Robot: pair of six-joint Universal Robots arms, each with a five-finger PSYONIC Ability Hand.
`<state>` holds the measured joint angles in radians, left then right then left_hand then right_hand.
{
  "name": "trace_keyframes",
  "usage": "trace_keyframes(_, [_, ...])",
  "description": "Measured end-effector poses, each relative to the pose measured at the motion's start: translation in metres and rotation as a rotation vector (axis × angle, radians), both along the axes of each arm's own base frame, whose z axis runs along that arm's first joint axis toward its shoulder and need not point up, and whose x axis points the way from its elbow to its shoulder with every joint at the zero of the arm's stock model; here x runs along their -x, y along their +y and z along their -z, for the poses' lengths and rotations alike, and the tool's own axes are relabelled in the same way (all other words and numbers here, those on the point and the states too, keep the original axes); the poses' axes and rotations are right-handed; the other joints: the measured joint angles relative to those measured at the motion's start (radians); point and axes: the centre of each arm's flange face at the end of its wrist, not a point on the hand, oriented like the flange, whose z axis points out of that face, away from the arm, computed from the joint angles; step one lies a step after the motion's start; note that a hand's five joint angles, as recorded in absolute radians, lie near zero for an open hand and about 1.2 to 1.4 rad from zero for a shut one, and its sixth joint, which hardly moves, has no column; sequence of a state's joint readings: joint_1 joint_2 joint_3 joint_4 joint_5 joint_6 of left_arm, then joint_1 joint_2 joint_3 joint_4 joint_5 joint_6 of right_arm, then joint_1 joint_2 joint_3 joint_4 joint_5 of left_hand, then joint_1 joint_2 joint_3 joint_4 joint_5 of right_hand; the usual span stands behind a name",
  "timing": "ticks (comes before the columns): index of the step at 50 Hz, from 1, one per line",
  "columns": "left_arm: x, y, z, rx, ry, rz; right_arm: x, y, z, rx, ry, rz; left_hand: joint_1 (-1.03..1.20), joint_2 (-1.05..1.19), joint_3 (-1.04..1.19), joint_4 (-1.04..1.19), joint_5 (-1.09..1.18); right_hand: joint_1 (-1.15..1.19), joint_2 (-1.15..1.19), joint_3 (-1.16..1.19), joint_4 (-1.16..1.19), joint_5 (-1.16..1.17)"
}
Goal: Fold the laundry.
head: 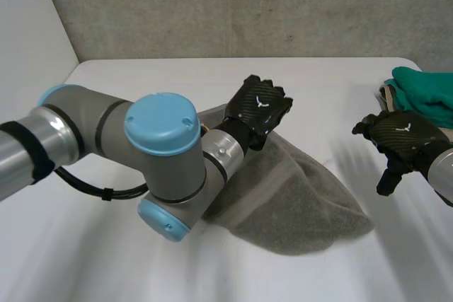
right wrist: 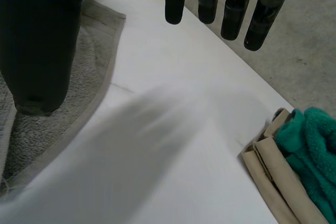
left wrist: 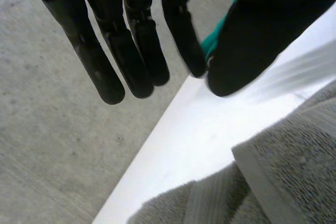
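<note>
While its fingers (left wrist: 105,72) are curled, the left hand's (head: 260,106) palm overhangs the towel (head: 297,203).

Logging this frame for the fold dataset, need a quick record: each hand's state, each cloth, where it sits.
grey towel: mid-table, bunched, near side partly under the left arm
green cloth: on the beige cloth, table's far right
left hand: nearly closed, fingers curled, holds nothing, over the grey towel's far edge
right hand: open, holds nothing, over bare table beside the green cloth
table: white
</note>
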<state>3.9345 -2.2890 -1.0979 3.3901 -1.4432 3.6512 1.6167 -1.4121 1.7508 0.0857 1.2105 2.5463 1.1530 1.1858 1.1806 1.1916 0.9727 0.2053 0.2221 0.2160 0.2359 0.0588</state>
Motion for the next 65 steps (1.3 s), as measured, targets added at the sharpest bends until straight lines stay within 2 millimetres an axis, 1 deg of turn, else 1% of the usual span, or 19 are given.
trace_keyframes(1, [0.0, 0.0, 0.0, 0.0, 0.0, 0.0, 0.0, 0.0, 0.0, 0.0, 0.0, 0.0, 0.0, 0.0, 0.0, 0.0, 0.0, 0.0, 0.0, 0.0, 0.0, 0.0])
trace_keyframes(2, [-0.002, 0.002, -0.006, 0.012, 0.01, 0.0, 0.0, 0.0, 0.0, 0.001, 0.0, 0.001, -0.14, -0.154, -0.132, -0.14, -0.115, 0.0, 0.0, 0.0, 0.0, 0.0])
trace_keyframes(3, [-0.002, 0.002, -0.007, 0.014, 0.013, 0.001, 0.002, -0.002, -0.001, 0.003, -0.003, 0.008, -0.63, -0.598, -0.587, -0.59, -0.552, 0.0, 0.0, -0.001, 0.0, 0.0])
trace_keyframes(4, [-0.002, 0.002, -0.004, 0.011, 0.01, 0.003, 0.002, -0.002, -0.001, 0.0, -0.003, 0.008, -0.734, -0.722, -0.706, -0.726, -0.686, 0.0, 0.0, 0.0, 0.0, 0.0])
trace_keyframes(8, [0.003, 0.0, 0.016, -0.021, -0.02, 0.021, 0.001, 0.0, 0.002, -0.011, -0.002, 0.006, -0.741, -0.765, -0.753, -0.778, -0.739, 0.0, 0.0, 0.0, 0.0, 0.0])
trace_keyframes(15, [0.014, -0.001, 0.064, -0.111, -0.099, 0.086, -0.001, 0.004, 0.01, -0.036, 0.003, -0.002, -0.7, -0.73, -0.725, -0.738, -0.688, 0.0, 0.0, 0.0, 0.0, 0.0])
trace_keyframes(20, [0.018, -0.005, 0.077, -0.128, -0.112, 0.099, -0.001, 0.004, 0.016, -0.054, 0.009, -0.003, -0.556, -0.607, -0.602, -0.609, -0.564, 0.0, 0.0, 0.0, 0.0, 0.0])
trace_keyframes(22, [0.02, -0.008, 0.08, -0.127, -0.111, 0.099, -0.001, 0.003, 0.019, -0.064, 0.012, -0.003, -0.305, -0.365, -0.362, -0.375, -0.345, 0.0, 0.0, 0.0, 0.0, 0.0])
trace_keyframes(27, [0.021, -0.011, 0.079, -0.118, -0.105, 0.092, -0.001, 0.002, 0.023, -0.077, 0.015, -0.003, -0.011, -0.012, -0.015, -0.015, -0.024, 0.0, 0.0, 0.0, 0.0, 0.0])
trace_keyframes(34, [0.018, -0.01, 0.052, -0.078, -0.073, 0.052, 0.001, -0.001, 0.021, -0.069, 0.013, 0.003, -0.011, 0.0, 0.003, 0.006, -0.024, 0.0, 0.0, 0.0, 0.0, 0.0])
trace_keyframes(35, [0.013, -0.009, 0.035, -0.06, -0.054, 0.031, 0.001, -0.002, 0.019, -0.064, 0.011, 0.003, -0.011, 0.001, 0.005, 0.006, -0.024, 0.0, 0.0, 0.0, 0.0, 0.0])
trace_keyframes(37, [0.012, -0.008, 0.03, -0.053, -0.047, 0.025, 0.001, -0.003, 0.019, -0.062, 0.01, 0.002, -0.011, 0.003, 0.007, 0.006, -0.024, 0.0, 0.0, 0.0, 0.0, 0.0])
trace_keyframes(38, [0.006, -0.005, 0.011, -0.032, -0.025, 0.008, 0.001, -0.005, 0.016, -0.055, 0.006, 0.001, -0.011, 0.004, 0.008, 0.007, -0.024, 0.0, 0.0, 0.0, 0.0, 0.0])
trace_keyframes(40, [0.0, 0.0, -0.006, -0.013, -0.007, -0.001, 0.001, -0.006, 0.014, -0.047, 0.002, -0.001, -0.011, 0.004, 0.008, 0.007, -0.024, 0.0, 0.0, 0.0, 0.0, 0.0])
trace_keyframes(48, [-0.029, 0.017, -0.063, 0.054, 0.05, -0.023, -0.003, -0.012, -0.004, -0.066, -0.041, -0.056, -0.011, 0.006, 0.011, 0.007, -0.024, 0.0, 0.0, 0.0, 0.0, 0.0])
trace_keyframes(52, [-0.039, 0.02, -0.076, 0.068, 0.063, -0.035, -0.005, -0.013, -0.008, -0.128, -0.101, -0.086, -0.011, 0.007, 0.012, 0.007, -0.024, 0.0, 0.0, 0.0, 0.0, 0.0])
trace_keyframes(55, [-0.048, 0.022, -0.086, 0.078, 0.074, -0.048, -0.009, -0.02, -0.006, -0.239, -0.232, -0.098, -0.011, 0.007, 0.012, 0.007, -0.024, 0.0, 0.0, 0.0, 0.0, 0.0])
trace_keyframes(60, [-0.054, 0.025, -0.091, 0.08, 0.079, -0.055, -0.014, -0.033, 0.006, -0.37, -0.394, -0.069, -0.011, 0.007, 0.012, 0.007, -0.024, 0.0, 0.0, 0.0, 0.0, 0.0])
trace_keyframes(65, [-0.059, 0.027, -0.091, 0.071, 0.074, -0.06, -0.024, -0.042, 0.021, -0.407, -0.475, -0.065, -0.011, 0.007, 0.012, 0.007, -0.024, 0.0, 0.0, 0.0, 0.0, 0.0])
